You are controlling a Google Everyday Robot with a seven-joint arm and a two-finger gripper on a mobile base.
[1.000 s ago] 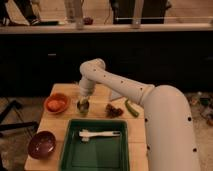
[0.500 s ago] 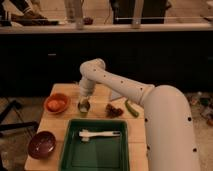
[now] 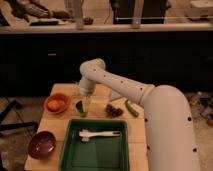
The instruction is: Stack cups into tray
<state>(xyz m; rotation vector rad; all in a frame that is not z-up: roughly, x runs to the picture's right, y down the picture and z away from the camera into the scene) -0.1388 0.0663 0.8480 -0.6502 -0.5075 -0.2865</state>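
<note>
Camera view: the gripper (image 3: 85, 103) hangs point-down at the cups (image 3: 80, 106), which sit on the table (image 3: 55, 125) just past the far rim of the tray (image 3: 95, 153). Whether the gripper is open or closed cannot be told. From the gripper, the tray lies at 6 o'clock, near; a white utensil (image 3: 100, 134) lies across its far end.

Far as I can tell the tabletop (image 3: 60, 122) is pale matt wood. The tray (image 3: 67, 150) looks like smooth deep-green plastic with a slight sheen. The arm (image 3: 125, 87) has a glossy white plastic shell, and its pincer (image 3: 86, 101) is down right at the cups (image 3: 80, 106), just behind the tray. The maroon bowl (image 3: 41, 145) is shiny, the orange bowl (image 3: 56, 104) smooth.
</note>
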